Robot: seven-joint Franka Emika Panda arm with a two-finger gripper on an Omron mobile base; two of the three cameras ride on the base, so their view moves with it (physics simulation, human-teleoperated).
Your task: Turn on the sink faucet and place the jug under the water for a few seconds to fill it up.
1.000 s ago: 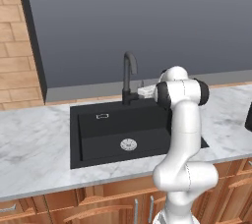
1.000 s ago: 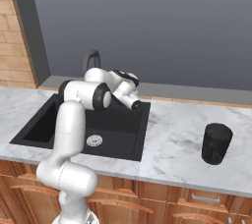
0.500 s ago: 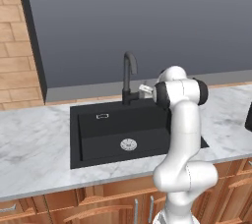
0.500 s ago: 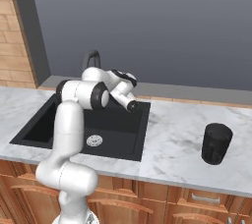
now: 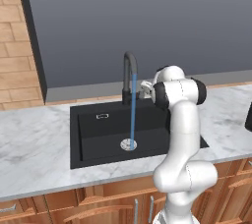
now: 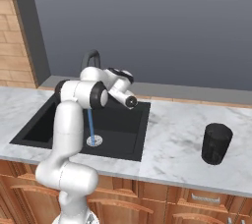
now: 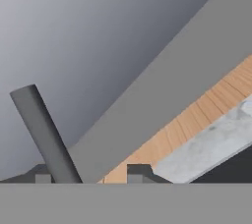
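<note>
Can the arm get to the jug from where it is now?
Probably yes. The jug stands alone on the marble counter right of the sink, nothing around it. The gripper is over at the faucet, so the arm must swing across.

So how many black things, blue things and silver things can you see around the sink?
Black: 3, the sink, the faucet and the jug.
Blue: 1, the water.
Silver: 2, the drain and the overflow slot.
Total: 6.
</note>
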